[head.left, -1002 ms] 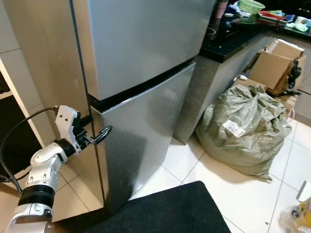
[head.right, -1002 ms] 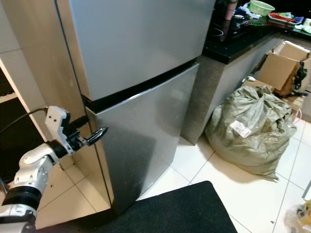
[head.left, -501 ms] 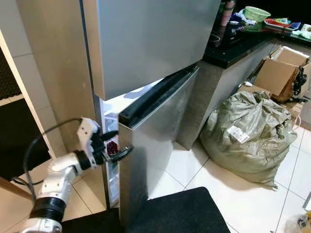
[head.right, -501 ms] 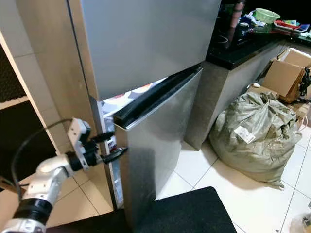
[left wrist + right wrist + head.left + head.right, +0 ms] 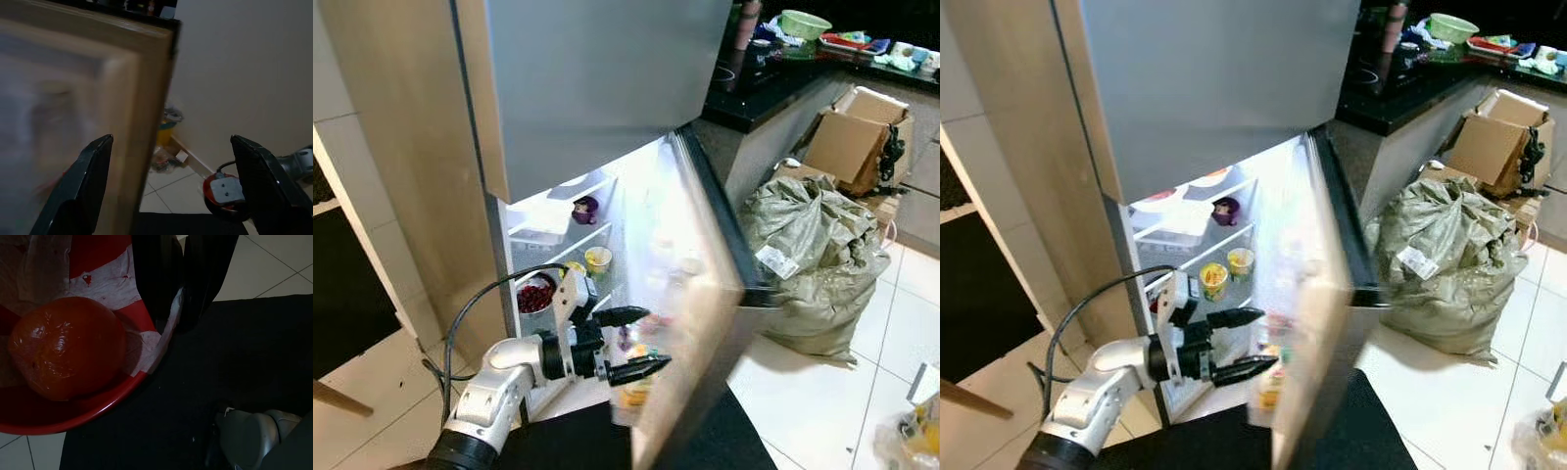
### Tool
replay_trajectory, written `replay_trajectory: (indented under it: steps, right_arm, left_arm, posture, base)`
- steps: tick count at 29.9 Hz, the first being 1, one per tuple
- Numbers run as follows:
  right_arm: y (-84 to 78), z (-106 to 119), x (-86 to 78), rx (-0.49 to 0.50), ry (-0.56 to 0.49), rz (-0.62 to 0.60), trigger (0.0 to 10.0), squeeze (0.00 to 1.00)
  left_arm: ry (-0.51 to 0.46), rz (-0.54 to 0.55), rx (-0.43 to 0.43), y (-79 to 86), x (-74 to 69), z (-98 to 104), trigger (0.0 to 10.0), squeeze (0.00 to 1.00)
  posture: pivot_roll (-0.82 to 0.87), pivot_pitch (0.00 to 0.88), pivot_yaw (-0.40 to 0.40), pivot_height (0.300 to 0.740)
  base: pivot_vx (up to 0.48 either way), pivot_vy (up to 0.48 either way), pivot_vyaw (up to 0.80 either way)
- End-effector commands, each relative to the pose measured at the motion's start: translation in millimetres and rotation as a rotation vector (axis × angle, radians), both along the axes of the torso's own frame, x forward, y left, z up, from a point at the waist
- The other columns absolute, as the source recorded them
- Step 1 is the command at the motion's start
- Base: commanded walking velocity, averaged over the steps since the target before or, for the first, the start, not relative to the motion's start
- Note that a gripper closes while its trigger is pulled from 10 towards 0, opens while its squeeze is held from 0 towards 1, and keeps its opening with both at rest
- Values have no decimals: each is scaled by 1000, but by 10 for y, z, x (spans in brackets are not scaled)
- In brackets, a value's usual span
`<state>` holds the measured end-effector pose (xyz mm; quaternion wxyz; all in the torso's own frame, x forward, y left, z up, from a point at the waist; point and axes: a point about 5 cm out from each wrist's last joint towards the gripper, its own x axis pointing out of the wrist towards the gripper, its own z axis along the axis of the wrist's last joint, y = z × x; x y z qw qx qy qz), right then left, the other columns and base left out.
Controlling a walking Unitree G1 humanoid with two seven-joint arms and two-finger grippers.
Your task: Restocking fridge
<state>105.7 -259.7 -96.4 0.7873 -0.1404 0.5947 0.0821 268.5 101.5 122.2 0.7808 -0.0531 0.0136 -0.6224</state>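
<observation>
Left eye view: the fridge (image 5: 597, 88) has its lower door (image 5: 705, 323) swung wide and blurry. The left gripper (image 5: 641, 343) sits at 7 o'clock, fingers spread wide, holding nothing, just beside the door.

Right eye view: yellow cups (image 5: 1227, 272) stand on a shelf at 9 o'clock from the door.

Right wrist view: the right gripper (image 5: 183, 325) pinches the rim of a red bowl (image 5: 98, 409) holding a wrapped tomato (image 5: 66, 347), over a black mat (image 5: 220, 372)
</observation>
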Motion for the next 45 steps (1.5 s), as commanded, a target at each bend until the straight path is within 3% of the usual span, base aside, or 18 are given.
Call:
replay_trajectory:
  steps: [1, 7, 11, 15, 16, 17, 26, 27, 34, 37, 39, 42, 45]
  right_arm:
    - [-20, 5, 0, -13, -6, -2, 10000, 0]
    - [-12, 2, -2, -12, -4, -2, 10000, 0]
    - [-11, 4, 9, -16, -8, 1, 10000, 0]
    - [-12, 5, 12, -18, -9, 3, 10000, 0]
    - [-13, 6, 16, -21, -11, 5, 10000, 0]
    - [-21, 12, 30, -33, -16, 17, 10000, 0]
    - [-19, 21, 62, -42, -28, 29, 10000, 0]
    - [-7, 19, 70, -38, -30, 33, 10000, 0]
    - [43, 5, 62, 8, -22, 12, 10000, 0]
    - [65, -2, 57, 20, -15, 15, 10000, 0]
    - [65, -2, 57, 20, -15, 15, 10000, 0]
    - [69, -6, 49, 17, -8, 25, 10000, 0]
    - [70, -7, 47, 15, -6, 29, 10000, 0]
  left_arm:
    - [14, 39, 34, 116, 33, -27, 10000, 0]
    - [81, 79, 86, 219, -10, -200, 10000, 0]
    - [165, 159, 172, 303, -61, -541, 10000, 0]
    - [171, 172, 181, 314, -64, -573, 10000, 0]
    - [182, 199, 203, 340, -65, -636, 10000, 0]
    - [221, 303, 252, 434, -71, -820, 10000, 0]
    - [334, 502, 362, 583, -203, -1230, 10000, 0]
    - [373, 592, 394, 651, -254, -1358, 10000, 0]
    - [468, 733, 451, 780, -428, -1593, 10000, 0]
    - [581, 877, 534, 947, -675, -1810, 10000, 0]
    - [581, 877, 534, 947, -675, -1810, 10000, 0]
    - [698, 983, 545, 1060, -927, -1955, 10000, 0]
    - [722, 1002, 555, 1078, -994, -1990, 10000, 0]
  posture:
    - [-99, 25, -85, 740]
    - [-97, 22, -84, 740]
    - [-97, 20, -83, 740]
    - [-97, 20, -83, 740]
    - [-97, 20, -83, 740]
    - [-97, 18, -84, 740]
    - [-95, 15, -83, 740]
    - [-96, 16, -82, 740]
    - [-95, 14, -83, 740]
    - [-99, 11, -81, 740]
    - [-99, 11, -81, 740]
    - [-95, 9, -81, 740]
    - [-95, 9, -81, 740]
  base:
    - [0, 0, 0]
    - [0, 0, 0]
    - [0, 0, 0]
    - [0, 0, 0]
    - [0, 0, 0]
    - [0, 0, 0]
    - [0, 0, 0]
    - [0, 0, 0]
    - [0, 0, 111]
    - [0, 0, 775]
    - [0, 0, 775]
    - [0, 0, 775]
    - [0, 0, 775]
